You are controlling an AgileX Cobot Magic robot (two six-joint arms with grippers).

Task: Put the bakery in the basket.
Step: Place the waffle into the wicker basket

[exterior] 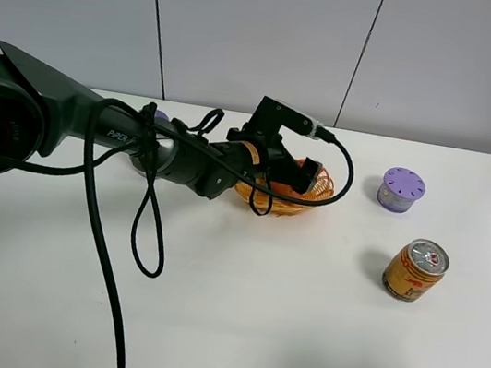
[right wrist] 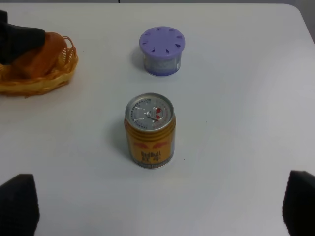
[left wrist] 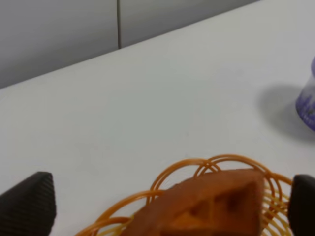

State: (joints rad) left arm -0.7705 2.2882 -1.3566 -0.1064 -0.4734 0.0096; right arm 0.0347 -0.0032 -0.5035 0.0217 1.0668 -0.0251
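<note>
The basket stands at the table's middle, mostly under my left gripper. In the left wrist view the bakery, an orange-brown waffle wedge, lies inside the basket, leaning toward its looped rim. My left gripper is open, with its dark fingers wide on either side of the waffle and not touching it. The right wrist view shows the basket with the waffle in it. My right gripper is open and empty, well away from the basket.
A gold drink can stands upright at the right front. A purple lidded container stands behind it, right of the basket. Black cables hang from the left arm over the table. The far table edge meets a grey wall.
</note>
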